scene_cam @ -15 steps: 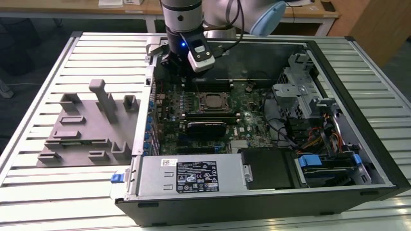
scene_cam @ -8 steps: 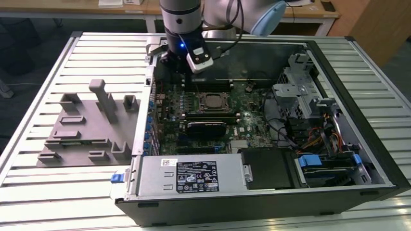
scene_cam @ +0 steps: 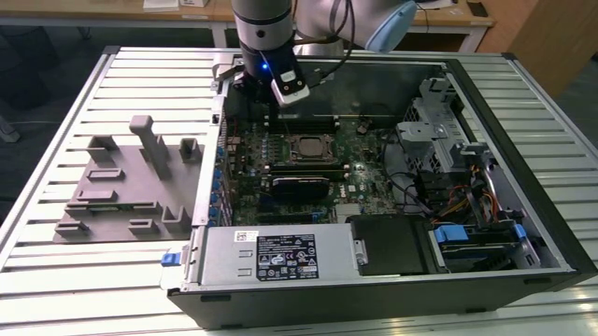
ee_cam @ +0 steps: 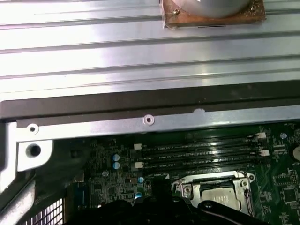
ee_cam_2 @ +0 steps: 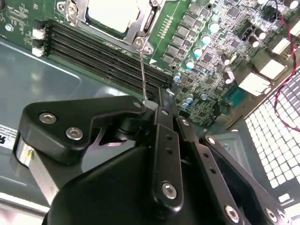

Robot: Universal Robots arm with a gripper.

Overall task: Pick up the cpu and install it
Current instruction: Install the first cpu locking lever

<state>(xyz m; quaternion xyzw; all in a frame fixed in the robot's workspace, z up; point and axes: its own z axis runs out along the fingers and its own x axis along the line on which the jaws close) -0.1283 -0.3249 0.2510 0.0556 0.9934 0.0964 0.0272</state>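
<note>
The cpu (scene_cam: pixel 309 147) lies in its socket on the motherboard, silver top up, inside the metal socket frame (ee_cam: pixel 243 185). The wrist views show the cpu (ee_cam_2: pixel 110 14) (ee_cam: pixel 216 191) seated there too. My gripper (scene_cam: pixel 279 105) hangs over the board at the back of the open case, on the exterior view's left of the socket. In the second wrist view the gripper (ee_cam_2: pixel 157 101) has its fingers drawn together. The thin wire socket lever (ee_cam_2: pixel 143 70) runs from the socket's corner to the gripper's tip. Whether the fingers pinch the lever cannot be told. The gripper's black body (ee_cam: pixel 161 204) stands beside the socket.
The computer case (scene_cam: pixel 561 231) lies open on a slatted metal table (scene_cam: pixel 75 280). Grey fixture blocks (scene_cam: pixel 122 182) sit at the exterior view's left. Memory slots (ee_cam_2: pixel 103 47), a power supply (scene_cam: pixel 280 255) and a drive cage (scene_cam: pixel 439 133) surround the socket. A copper-based metal part (ee_cam: pixel 213 16) rests outside the case.
</note>
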